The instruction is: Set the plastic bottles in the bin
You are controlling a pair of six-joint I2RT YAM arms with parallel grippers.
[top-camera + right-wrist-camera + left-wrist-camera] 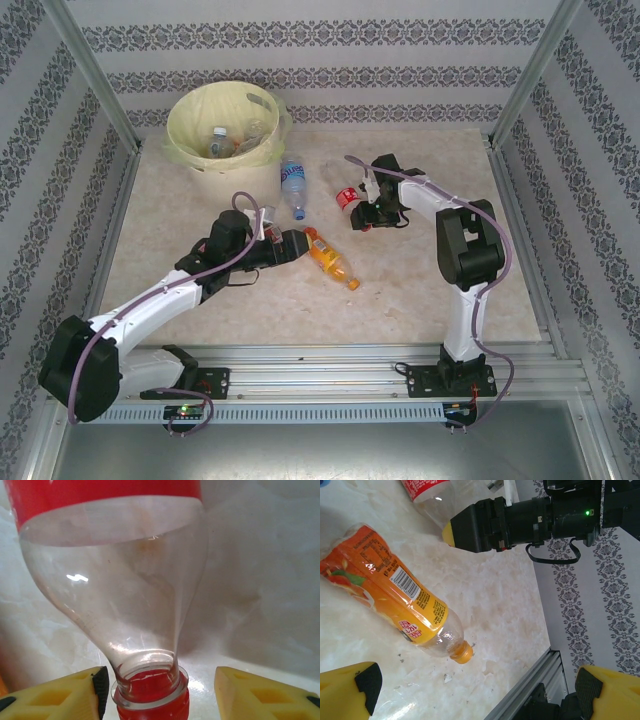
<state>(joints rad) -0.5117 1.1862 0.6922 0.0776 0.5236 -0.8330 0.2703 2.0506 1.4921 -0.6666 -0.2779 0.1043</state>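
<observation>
Nearest me in the top view, the two arm bases sit on the rail at 6 o'clock. Beyond them, the bin (180, 135) stands at 11 o'clock on the surface (420, 300), with a few clear bottles (225, 140) already lying inside it. Four bottles are left out on the surface near its middle: an orange-label bottle (330, 258), a blue-label bottle (293, 180) at its 12 o'clock, a red-label bottle (345, 197) at its 1 o'clock, and another red-label bottle partly hidden by the left end effector. The left end effector (292, 245) points at the orange one's base, and the right end effector (362, 207) sits against the red one at 1 o'clock.

From the left wrist, the left end effector (475, 695) is spread wide, its fingers (350, 690) at the frame's bottom corners and holding nothing. The orange-label bottle (395, 595) lies on its side ahead at 10 o'clock, cap toward 5 o'clock, apart from the fingers. The red-label bottle (427, 492) lies at 12 o'clock.

From the right wrist, the right end effector (159, 685) straddles the neck of the red-label bottle (115, 595) just above its red cap (152, 702). One pad (100, 680) is at the neck ring and the other stands clear, so I call it open and not gripping.

I judge the job partly done, with four bottles left to bin.
</observation>
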